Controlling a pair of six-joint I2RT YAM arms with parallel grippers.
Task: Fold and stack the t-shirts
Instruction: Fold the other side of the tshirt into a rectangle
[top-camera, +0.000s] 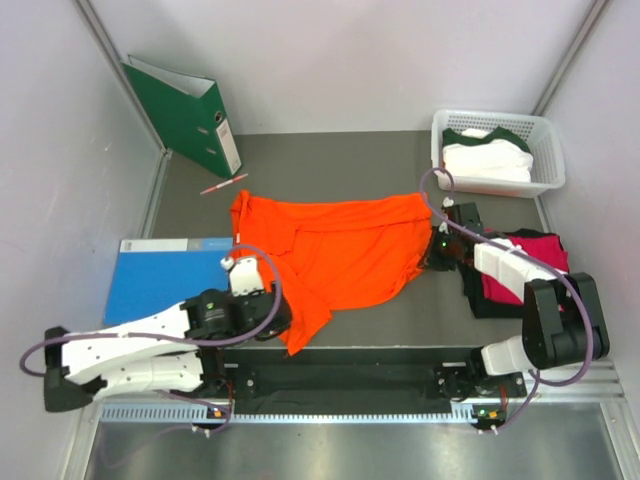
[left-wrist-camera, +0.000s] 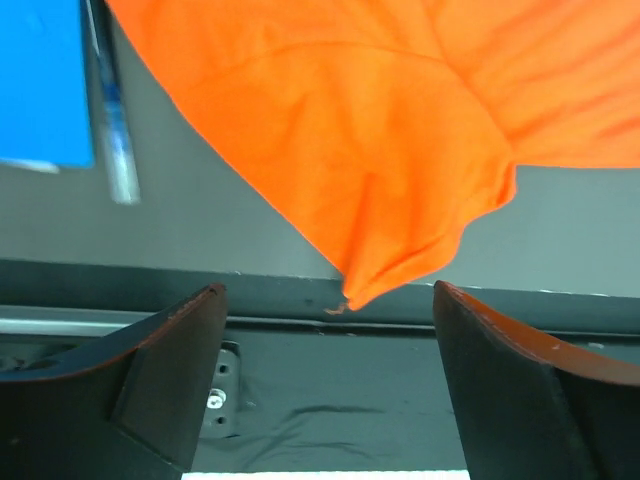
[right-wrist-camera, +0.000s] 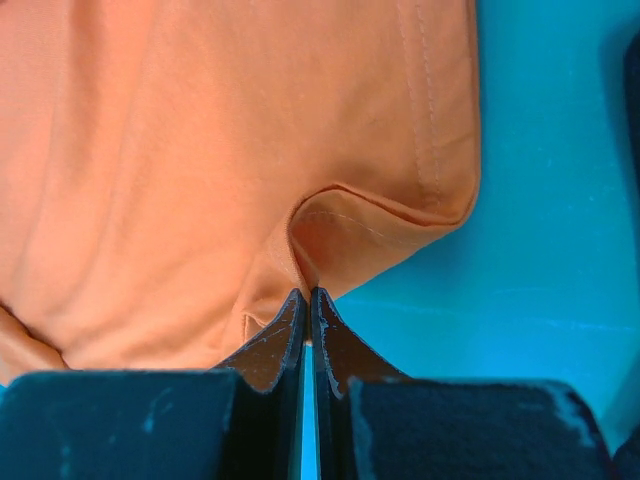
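Left end effector (left-wrist-camera: 328, 292) hanging released above orange t-shirt (top-camera: 340, 245) near corner, likely readying pinch; right end effector (right-wrist-camera: 308, 297) clenching shirt's right edge, probably to hold cloth spread.

We see a robot lab's test cell. Plain white panel walls (top-camera: 60, 120) box in a grey table (top-camera: 380, 165), and a slotted aluminium rail (top-camera: 350, 411) runs along its near edge.

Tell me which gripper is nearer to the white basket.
Right. The right gripper, shut on the orange t-shirt at its right edge, sits in front of the white basket, toward its left corner; the left gripper hangs open across the shirt, beside the blue folder.
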